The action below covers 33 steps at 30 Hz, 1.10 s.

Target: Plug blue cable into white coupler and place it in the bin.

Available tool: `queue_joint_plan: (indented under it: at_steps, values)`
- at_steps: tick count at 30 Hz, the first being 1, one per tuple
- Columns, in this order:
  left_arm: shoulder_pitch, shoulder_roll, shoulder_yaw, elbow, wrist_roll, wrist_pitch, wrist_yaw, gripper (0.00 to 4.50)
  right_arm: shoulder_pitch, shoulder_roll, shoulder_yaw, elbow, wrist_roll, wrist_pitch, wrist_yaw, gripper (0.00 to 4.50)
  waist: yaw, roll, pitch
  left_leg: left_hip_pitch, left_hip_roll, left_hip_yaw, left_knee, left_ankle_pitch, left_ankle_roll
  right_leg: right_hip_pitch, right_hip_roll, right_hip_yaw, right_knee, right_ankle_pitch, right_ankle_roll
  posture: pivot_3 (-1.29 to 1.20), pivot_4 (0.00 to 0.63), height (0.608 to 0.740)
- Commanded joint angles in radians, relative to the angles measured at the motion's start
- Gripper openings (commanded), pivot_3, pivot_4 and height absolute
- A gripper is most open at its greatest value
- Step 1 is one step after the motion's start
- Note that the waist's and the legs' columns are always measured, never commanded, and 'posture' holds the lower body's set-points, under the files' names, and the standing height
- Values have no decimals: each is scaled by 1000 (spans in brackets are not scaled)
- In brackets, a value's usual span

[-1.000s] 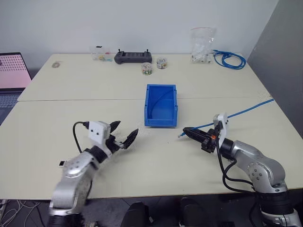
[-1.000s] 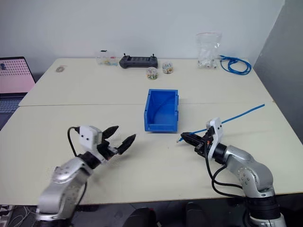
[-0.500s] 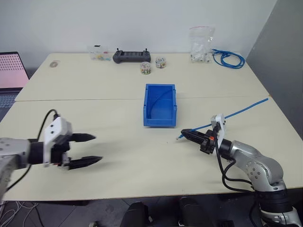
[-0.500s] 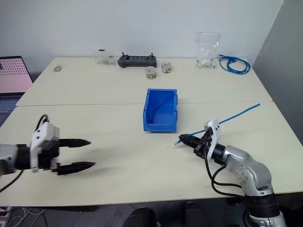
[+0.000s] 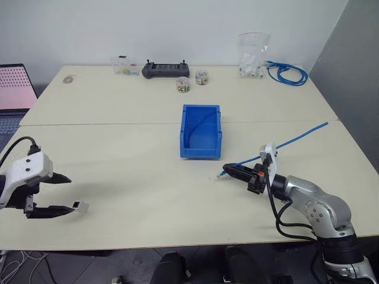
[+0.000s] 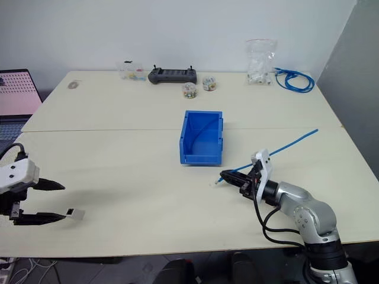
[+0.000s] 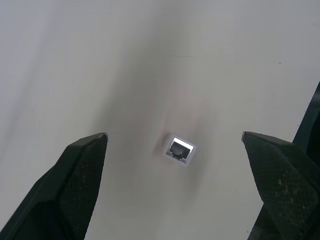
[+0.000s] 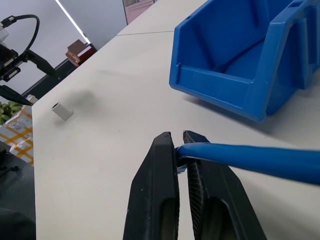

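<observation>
On the table (image 5: 136, 177), near its front-left edge: my left gripper (image 5: 58, 194) hangs with its two black fingers spread wide, nothing between them.
White coupler (image 5: 80, 207): it lies on the bare tabletop just past my lower left fingertip; I cannot tell from the head views whether the tip touches it. In my left wrist view the white coupler (image 7: 180, 149) sits between my spread fingers (image 7: 80, 165), apart from both, its dark socket facing the camera.
Right gripper (image 5: 228, 170): clenched on the blue cable (image 5: 296, 137) close to its near end, to the right of centre and in front of the bin.
Cable, close up: in my right wrist view the blue cable (image 8: 260, 157) is pinched between my closed fingers (image 8: 160, 200) and leads off to one side.
Cable run: from my grip it stretches back and right across the table, almost straight, toward the right edge.
Bin (image 5: 201, 131): it stands at mid-table, its lowered lip toward me, well apart from the coupler.
Far edge: a black controller (image 5: 166, 70), small jars (image 5: 183, 85), a clear bag (image 5: 253, 56) and a coiled blue cable bundle (image 5: 288, 73).
Left, off the table: a laptop (image 5: 13, 89).
</observation>
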<state>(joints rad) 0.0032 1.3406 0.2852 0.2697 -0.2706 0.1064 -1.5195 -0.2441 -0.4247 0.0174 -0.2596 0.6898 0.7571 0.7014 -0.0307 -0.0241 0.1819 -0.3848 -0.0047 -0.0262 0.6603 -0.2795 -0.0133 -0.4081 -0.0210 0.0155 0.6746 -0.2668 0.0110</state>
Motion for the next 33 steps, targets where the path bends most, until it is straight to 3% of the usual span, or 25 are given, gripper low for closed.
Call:
queue_joint_plan:
  at_steps: [1,13,23,33]
  values:
    - [-10,23,-2,6,30,-67,-16,4500,-11,-18,-17,-30,21,7,24,0,0,0,0,0,0,0,0,0,0,0,0,0,0,0,0,0,150,740]
    - [110,11,54,63,75,-221,1,4500,1,-6,-12,-45,25,15,20,0,-1,0,0,0,0,0,0,0,0,-1,0,0,2,0,0,0,150,740]
    - [84,1,37,202,82,-299,12,4500,48,54,0,-129,55,35,-32,0,-1,0,0,0,0,0,0,0,0,-1,0,0,2,0,0,0,150,740]
    - [32,2,4,373,111,-513,-4,4500,110,112,23,-239,98,65,-112,0,-1,-2,-1,0,0,0,0,0,0,-1,0,0,3,0,0,0,150,740]
